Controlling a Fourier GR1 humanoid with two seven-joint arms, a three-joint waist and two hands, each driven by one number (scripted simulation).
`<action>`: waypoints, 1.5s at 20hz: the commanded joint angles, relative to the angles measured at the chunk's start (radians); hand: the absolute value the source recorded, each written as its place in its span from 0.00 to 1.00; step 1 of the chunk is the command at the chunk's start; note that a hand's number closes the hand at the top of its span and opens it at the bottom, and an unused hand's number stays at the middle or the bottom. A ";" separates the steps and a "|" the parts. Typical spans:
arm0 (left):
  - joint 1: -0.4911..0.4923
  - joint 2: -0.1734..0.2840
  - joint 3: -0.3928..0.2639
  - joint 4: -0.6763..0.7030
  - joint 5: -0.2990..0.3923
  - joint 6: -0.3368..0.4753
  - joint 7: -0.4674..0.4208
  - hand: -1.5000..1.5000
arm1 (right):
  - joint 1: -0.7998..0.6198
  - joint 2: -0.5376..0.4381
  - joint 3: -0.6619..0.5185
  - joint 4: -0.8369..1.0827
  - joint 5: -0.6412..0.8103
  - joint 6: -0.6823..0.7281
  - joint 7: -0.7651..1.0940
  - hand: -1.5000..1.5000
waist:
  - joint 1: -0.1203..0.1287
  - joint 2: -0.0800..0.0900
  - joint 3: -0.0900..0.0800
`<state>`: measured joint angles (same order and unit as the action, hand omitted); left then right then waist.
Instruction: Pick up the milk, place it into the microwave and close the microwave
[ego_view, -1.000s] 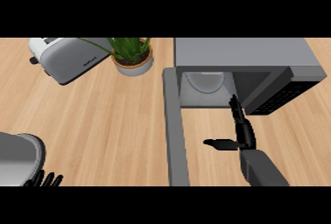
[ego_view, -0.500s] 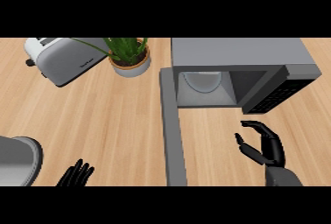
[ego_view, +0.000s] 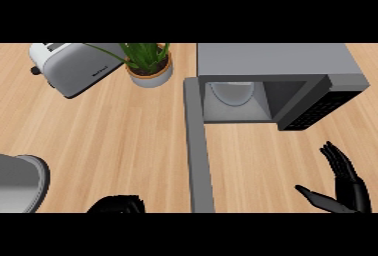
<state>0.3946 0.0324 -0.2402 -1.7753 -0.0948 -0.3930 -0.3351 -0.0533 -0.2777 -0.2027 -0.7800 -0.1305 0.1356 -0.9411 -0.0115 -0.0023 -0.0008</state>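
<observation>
Setting: home kitchen. Evidence: light wood counter (ego_view: 111, 135) w/ grey microwave (ego_view: 273, 60), door (ego_view: 198, 150) swung open; white toaster (ego_view: 74, 67) at back left. Potted green plant (ego_view: 150, 65) beside toaster, steel pot (ego_view: 18, 182) at left edge.

Light wood counter (ego_view: 111, 140) with long grain lines, smooth and a bit dull. Matt grey microwave (ego_view: 273, 62) that looks like metal, with a flat grey door (ego_view: 199, 150) swung open toward 6 o'clock, a black dotted panel (ego_view: 314, 107) at 3 o'clock of the opening, and a pale, smooth round dish (ego_view: 232, 92) inside. Shiny silver toaster (ego_view: 74, 65) at 10 o'clock, smooth grey plant pot (ego_view: 151, 77) near 12, soft-shining grey pot (ego_view: 18, 182) at 8 o'clock, and glossy black plastic-looking right hand (ego_view: 347, 185) at 4 o'clock.
</observation>
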 joint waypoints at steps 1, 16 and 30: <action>-0.078 -0.031 -0.094 0.086 -0.079 0.123 0.000 1.00 | 0.059 -0.034 -0.036 -0.051 -0.054 0.065 0.015 0.00 | 0.006 0.001 0.000; -0.465 -0.032 -0.302 0.467 -0.146 0.117 0.245 1.00 | 0.112 -0.156 -0.062 -0.034 -0.104 0.223 -0.030 0.00 | -0.022 0.005 0.001; -0.722 -0.032 -0.697 0.706 0.179 0.489 0.064 1.00 | 0.088 -0.182 -0.013 -0.130 -0.150 0.302 -0.009 0.00 | -0.053 0.012 -0.002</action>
<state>-0.2748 0.0158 -0.8266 -1.0934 -0.0267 0.0181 -0.2237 0.0463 -0.4510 -0.2308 -0.8929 -0.2624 0.3136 -0.8998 -0.0479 0.0066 -0.0011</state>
